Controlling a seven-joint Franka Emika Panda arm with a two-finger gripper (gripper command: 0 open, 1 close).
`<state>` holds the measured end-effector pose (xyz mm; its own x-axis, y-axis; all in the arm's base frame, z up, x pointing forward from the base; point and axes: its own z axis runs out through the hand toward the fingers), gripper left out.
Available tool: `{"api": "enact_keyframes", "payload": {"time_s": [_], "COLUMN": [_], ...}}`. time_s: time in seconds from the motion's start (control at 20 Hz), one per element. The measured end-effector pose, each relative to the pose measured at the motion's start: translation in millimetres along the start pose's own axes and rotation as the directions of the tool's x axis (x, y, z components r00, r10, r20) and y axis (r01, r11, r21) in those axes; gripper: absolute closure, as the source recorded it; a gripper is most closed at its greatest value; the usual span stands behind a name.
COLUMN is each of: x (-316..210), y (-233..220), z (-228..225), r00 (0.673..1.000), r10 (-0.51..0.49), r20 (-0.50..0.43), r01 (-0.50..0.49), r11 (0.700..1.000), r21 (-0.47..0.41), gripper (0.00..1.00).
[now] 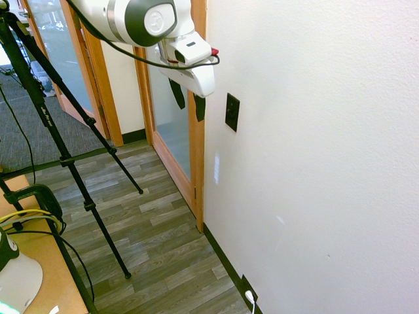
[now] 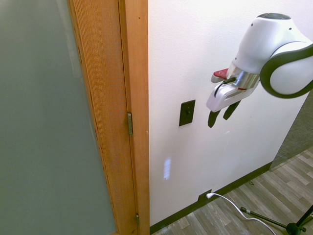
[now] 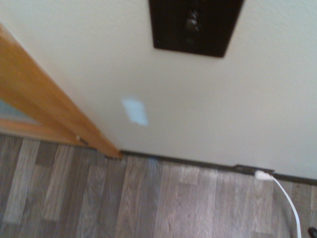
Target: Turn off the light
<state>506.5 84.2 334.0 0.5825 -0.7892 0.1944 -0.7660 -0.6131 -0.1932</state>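
I see the switch (image 1: 232,112), a small black upright plate, mounted on the white wall (image 1: 314,157) just right of the wooden door frame (image 1: 196,150). In the second exterior view the switch (image 2: 187,112) sits near picture centre, with the frame's hinge (image 2: 129,124) at its 9 o'clock.

The gripper (image 1: 188,101) hangs at the switch's 9 o'clock in the first exterior view, close to the plate but not touching it. In the second exterior view the gripper (image 2: 221,114) is at the switch's 3 o'clock, near it, with bare wall between. Its two dark fingers (image 2: 212,119) point downward, spread apart with a visible gap, holding nothing.

The wrist view shows the switch (image 3: 195,26) blurred, with a small toggle at its middle.

Low on the wall, a black outlet plate (image 2: 204,198) sits at the baseboard, at the switch's 6 o'clock, with a white plug (image 2: 210,195) in it. A white cable (image 2: 239,209) runs from it across the wood-pattern floor (image 1: 157,248)
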Motion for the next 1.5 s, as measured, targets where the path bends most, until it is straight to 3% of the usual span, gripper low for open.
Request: {"api": "enact_keyframes", "payload": {"time_s": [0.3,0.55,0.6,0.95,1.5], "x": [-8.4,10.7,13.6,39.0,39.5], "y": [-14.9,-27.0,-32.0,-52.3,-61.0], "z": [24.5,21.3,23.5,54.6,61.0], "r00": [0.990,0.969,0.966,0.949,0.940], "r10": [0.112,0.183,0.190,0.227,0.249], "r20": [-0.090,-0.166,-0.173,-0.221,-0.234], "r01": [-0.102,-0.162,-0.169,-0.197,-0.210], "r11": [0.988,0.978,0.977,0.969,0.961], "r21": [0.115,0.129,0.128,0.149,0.179], "gripper": [0.00,0.00,1.00,1.00,1.00]}}
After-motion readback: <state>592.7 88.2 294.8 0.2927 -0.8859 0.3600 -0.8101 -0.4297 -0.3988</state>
